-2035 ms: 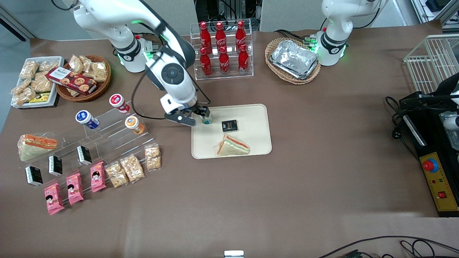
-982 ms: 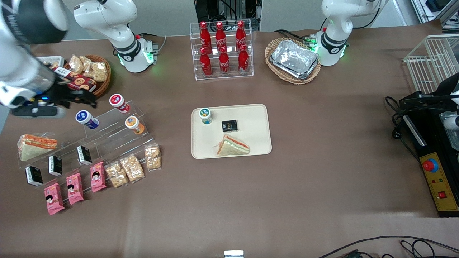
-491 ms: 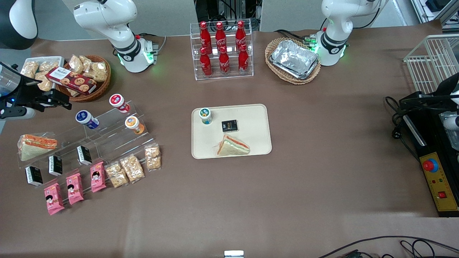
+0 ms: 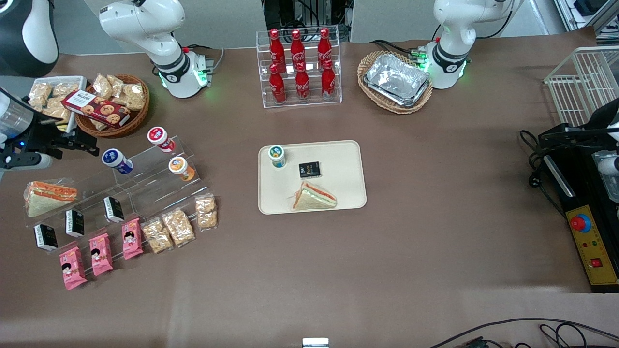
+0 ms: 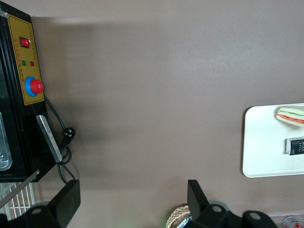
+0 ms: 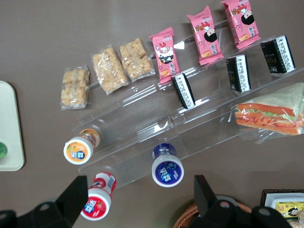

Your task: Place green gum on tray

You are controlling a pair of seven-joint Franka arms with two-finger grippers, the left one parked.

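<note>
The green gum (image 4: 277,155) stands upright on the cream tray (image 4: 346,159), in the tray's corner farthest from the front camera and nearest the working arm's end. My right gripper (image 4: 80,140) is open and empty, far off toward the working arm's end of the table, above the clear stepped stand and apart from the gum. In the right wrist view the gripper (image 6: 140,199) hangs open over the blue-lidded bottle (image 6: 167,169) and the red-lidded bottle (image 6: 96,202); only a sliver of the green gum (image 6: 2,149) and the tray's edge (image 6: 10,123) show.
A sandwich (image 4: 313,197) and a black packet (image 4: 309,169) also lie on the tray. The clear stand (image 4: 145,188) holds the blue-lidded (image 4: 116,160), red-lidded (image 4: 159,137) and orange-lidded (image 4: 180,167) bottles. A wicker snack basket (image 4: 136,121) is beside the gripper. A cola rack (image 4: 300,67) and foil trays (image 4: 395,81) stand farther back.
The gripper let go of the green gum on the tray and swung away to the working arm's end of the table. The gum has stayed upright where it was left.
</note>
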